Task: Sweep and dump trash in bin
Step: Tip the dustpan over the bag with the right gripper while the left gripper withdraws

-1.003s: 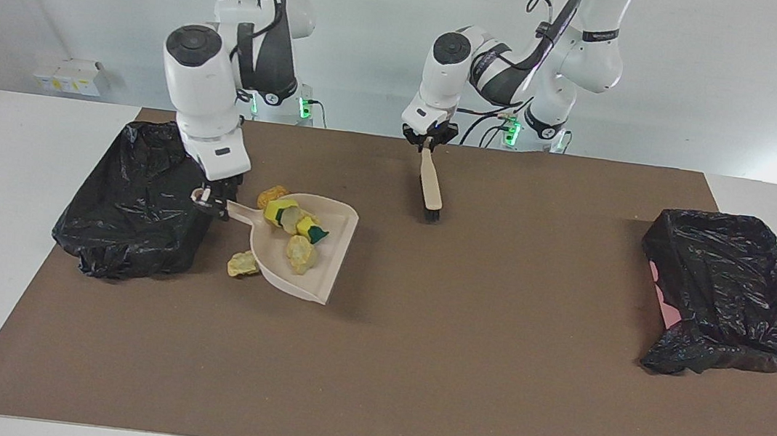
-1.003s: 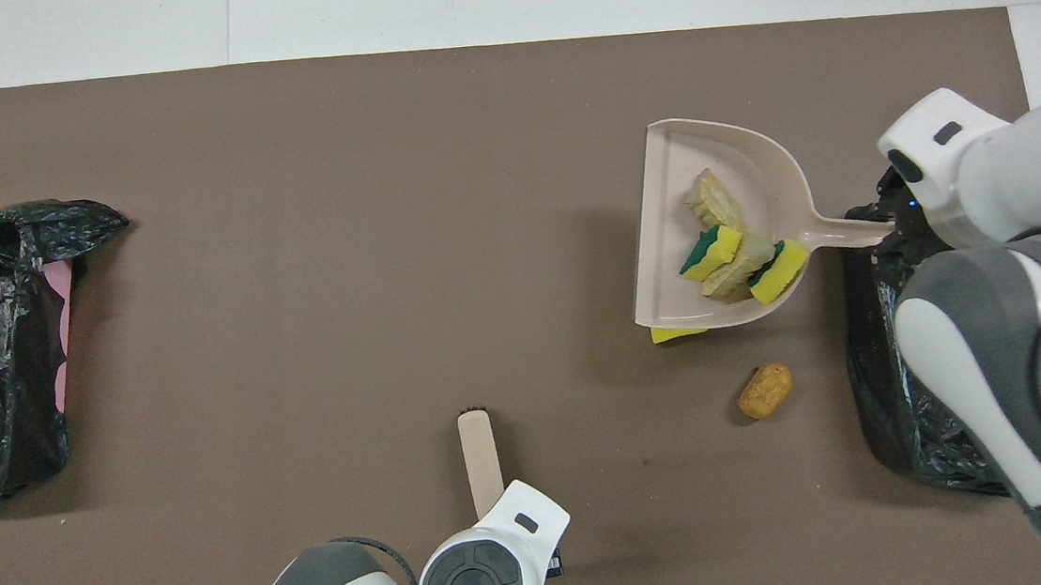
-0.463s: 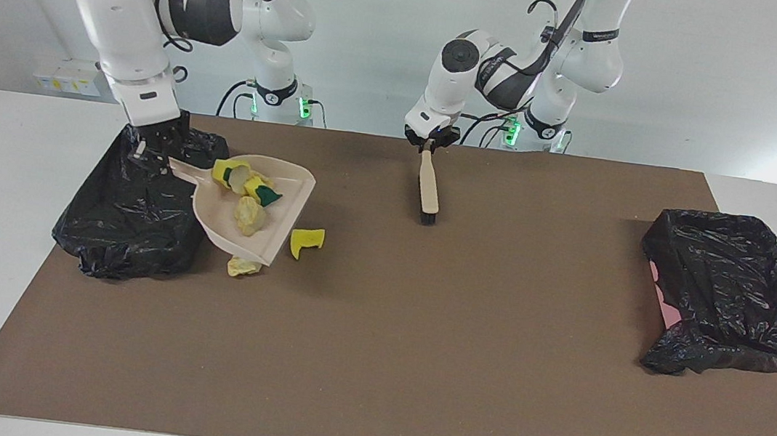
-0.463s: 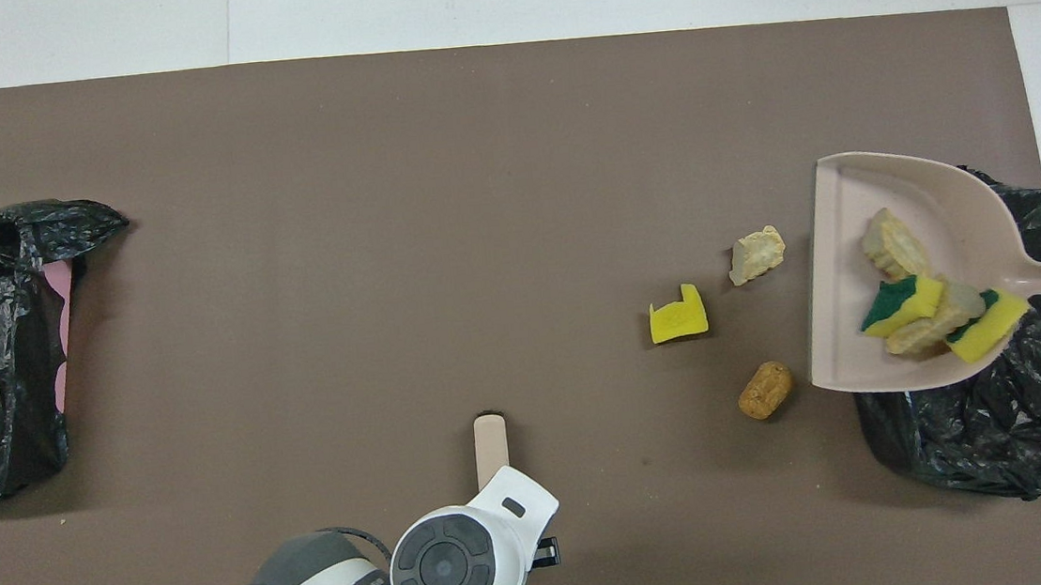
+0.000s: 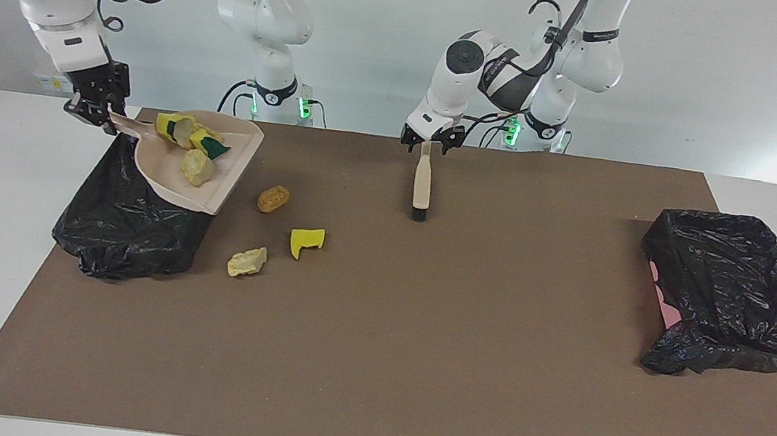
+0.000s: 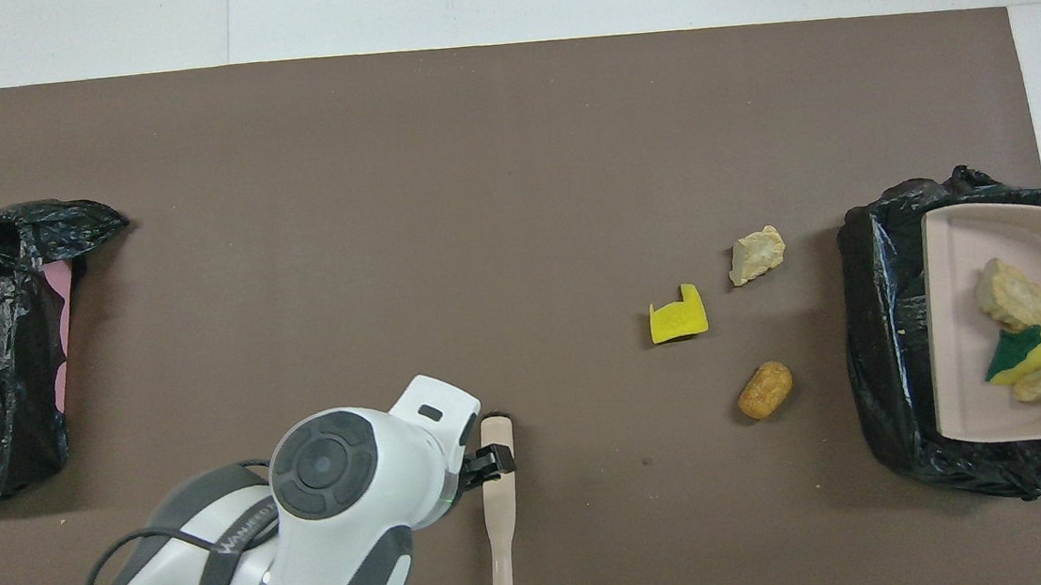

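Note:
My right gripper (image 5: 98,106) is shut on the handle of the beige dustpan (image 5: 217,176), held up over the black-bagged bin (image 5: 131,232) at the right arm's end. Yellow sponge chunks and beige lumps of trash (image 5: 192,144) lie in the pan (image 6: 956,320) near its handle. On the mat beside the bin lie a brown peanut-shaped lump (image 5: 273,199), a yellow sponge chunk (image 5: 307,240) and a beige lump (image 5: 247,261). My left gripper (image 5: 429,140) is open over the bristle end of the brush (image 5: 423,185), which lies flat on the mat (image 6: 502,530).
A second black-bagged bin (image 5: 731,293) with a pink wall showing stands at the left arm's end of the brown mat (image 5: 416,360). White table shows around the mat.
The right arm lifted the loaded dustpan off the mat and carried it over the bin, leaving three scraps on the mat. The left gripper opened and let go of the brush.

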Available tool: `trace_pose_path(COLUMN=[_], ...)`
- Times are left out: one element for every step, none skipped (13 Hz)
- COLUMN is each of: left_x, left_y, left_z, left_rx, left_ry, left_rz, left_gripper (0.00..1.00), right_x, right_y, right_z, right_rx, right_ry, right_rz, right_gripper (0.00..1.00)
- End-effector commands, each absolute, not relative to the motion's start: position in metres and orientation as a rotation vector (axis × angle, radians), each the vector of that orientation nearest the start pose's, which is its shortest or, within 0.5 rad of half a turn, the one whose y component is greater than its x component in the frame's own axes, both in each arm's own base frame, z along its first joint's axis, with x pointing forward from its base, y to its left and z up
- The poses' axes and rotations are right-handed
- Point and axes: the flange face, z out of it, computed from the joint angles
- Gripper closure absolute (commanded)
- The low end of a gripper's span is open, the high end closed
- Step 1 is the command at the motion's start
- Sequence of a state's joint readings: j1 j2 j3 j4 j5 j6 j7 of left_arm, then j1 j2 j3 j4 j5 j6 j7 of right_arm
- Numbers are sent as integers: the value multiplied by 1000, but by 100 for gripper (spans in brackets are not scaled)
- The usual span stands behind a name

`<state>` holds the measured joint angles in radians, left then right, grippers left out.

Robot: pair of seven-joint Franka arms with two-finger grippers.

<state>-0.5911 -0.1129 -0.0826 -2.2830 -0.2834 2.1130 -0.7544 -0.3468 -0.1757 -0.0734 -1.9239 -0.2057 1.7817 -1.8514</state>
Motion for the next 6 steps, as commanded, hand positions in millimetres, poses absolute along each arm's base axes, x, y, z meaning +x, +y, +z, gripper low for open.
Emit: trace_pose_path(left_x=[414,430,443,456,469,481], left_y=[-297,-282,-269,-254,-237,-219], left_z=[422,433,445,456,461,466], left_rx=[-3252,-3255,-3252,-3264,-3274,-3282], left_ry=[-477,-467,-394,-330,-291,-257], left_rz=[293,236,194,174,168,147], left_gripper=[0,0,0,0,0,0], right_x=[455,457,457,459,461,459], right_y=[-229,-232,-236,-238,-236,-233], right_z=[580,580,581,583,581,579], right_rx=[-2384,-2389,-2403,-2418,-2409,-2404], right_ry=[-2298,-2328,-2356,-2392,-2461,-2499], right_rz=[471,506,542,584,621,626], right_gripper=[100,100,100,100,100,100])
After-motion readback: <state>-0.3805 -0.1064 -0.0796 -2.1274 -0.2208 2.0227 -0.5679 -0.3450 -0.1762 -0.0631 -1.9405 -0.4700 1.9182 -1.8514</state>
